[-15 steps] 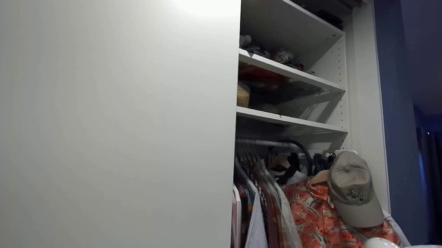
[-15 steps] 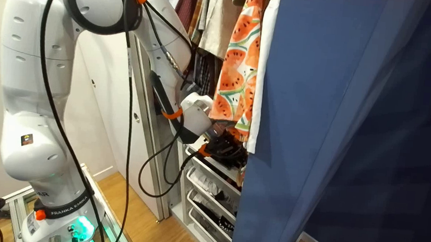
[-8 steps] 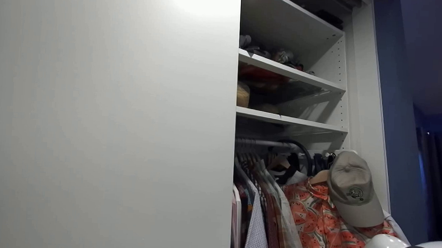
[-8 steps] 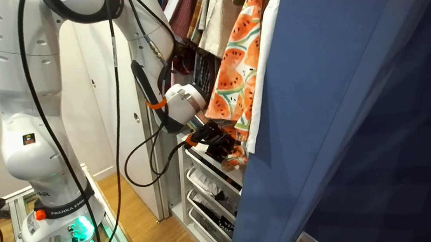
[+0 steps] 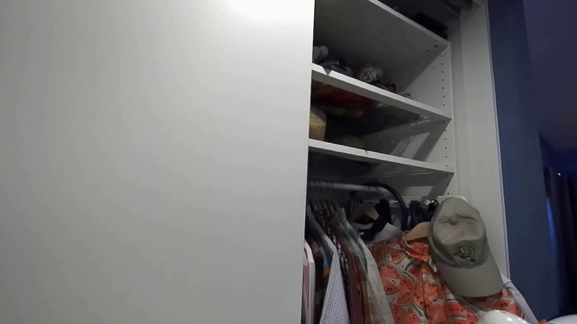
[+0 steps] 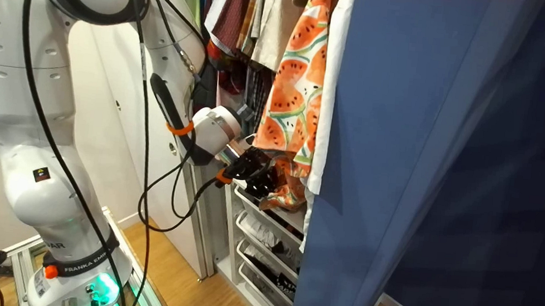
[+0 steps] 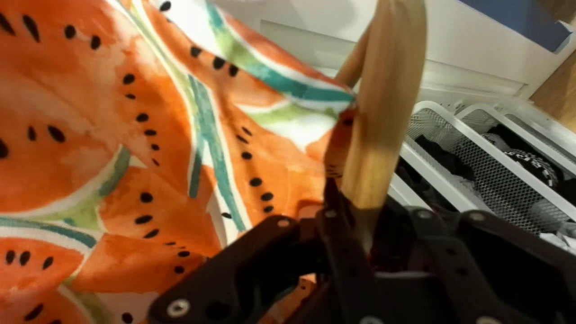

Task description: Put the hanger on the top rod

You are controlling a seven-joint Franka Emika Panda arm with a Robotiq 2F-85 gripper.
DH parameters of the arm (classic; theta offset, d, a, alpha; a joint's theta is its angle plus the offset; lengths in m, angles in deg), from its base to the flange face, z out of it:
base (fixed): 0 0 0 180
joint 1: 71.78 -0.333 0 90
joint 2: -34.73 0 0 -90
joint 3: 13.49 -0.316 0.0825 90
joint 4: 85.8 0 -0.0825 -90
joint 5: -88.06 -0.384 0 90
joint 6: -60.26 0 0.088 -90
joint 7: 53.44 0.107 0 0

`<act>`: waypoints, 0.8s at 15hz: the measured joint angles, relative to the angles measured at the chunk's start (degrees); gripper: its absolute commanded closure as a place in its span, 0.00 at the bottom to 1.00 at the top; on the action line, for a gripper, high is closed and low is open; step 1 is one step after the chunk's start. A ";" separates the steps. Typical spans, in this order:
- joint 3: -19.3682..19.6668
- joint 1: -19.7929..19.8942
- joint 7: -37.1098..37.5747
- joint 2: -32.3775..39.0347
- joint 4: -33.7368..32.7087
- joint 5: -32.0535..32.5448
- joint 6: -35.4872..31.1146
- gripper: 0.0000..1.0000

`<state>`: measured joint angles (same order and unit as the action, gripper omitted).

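Note:
A pale wooden hanger [image 7: 387,99] rises from between the fingers of my gripper [image 7: 362,204], which is shut on it. The orange watermelon-print shirt [image 7: 148,135] fills the wrist view's left side, its edge lying by the wood. In an exterior view my gripper [image 6: 265,181] is low, just under the hem of the hanging shirt [image 6: 290,95]; more orange print cloth [image 6: 289,196] shows beside it. Higher up, a khaki cap [image 5: 460,247] covers part of another wooden hanger [image 5: 418,231] in the shirt's collar. The top rod [image 5: 355,187] runs beneath the lowest shelf.
Several garments [image 5: 334,281] hang packed left of the shirt. White shelves [image 5: 381,157] are above the rod. Mesh drawers [image 6: 263,256] stand below the gripper. A blue side panel [image 6: 382,133] borders the wardrobe's right, and a white door [image 5: 142,155] hides much of it.
The arm has drawn left, away from the blue panel, with the gripper shifting left and slightly up. The shirt's lower part swings left, and more print cloth has come into view beside the gripper.

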<state>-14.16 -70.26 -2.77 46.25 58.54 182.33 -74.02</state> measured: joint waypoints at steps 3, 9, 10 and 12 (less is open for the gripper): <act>0.38 0.18 1.81 1.69 -0.72 2.87 1.89 0.95; 1.37 2.29 3.99 8.81 -6.94 6.31 3.07 0.56; 1.23 2.35 4.36 9.67 -7.94 6.26 2.70 0.51; 0.75 2.62 4.46 11.44 -9.53 5.95 0.17 0.36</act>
<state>-13.40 -67.64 1.69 57.68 49.01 188.27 -73.85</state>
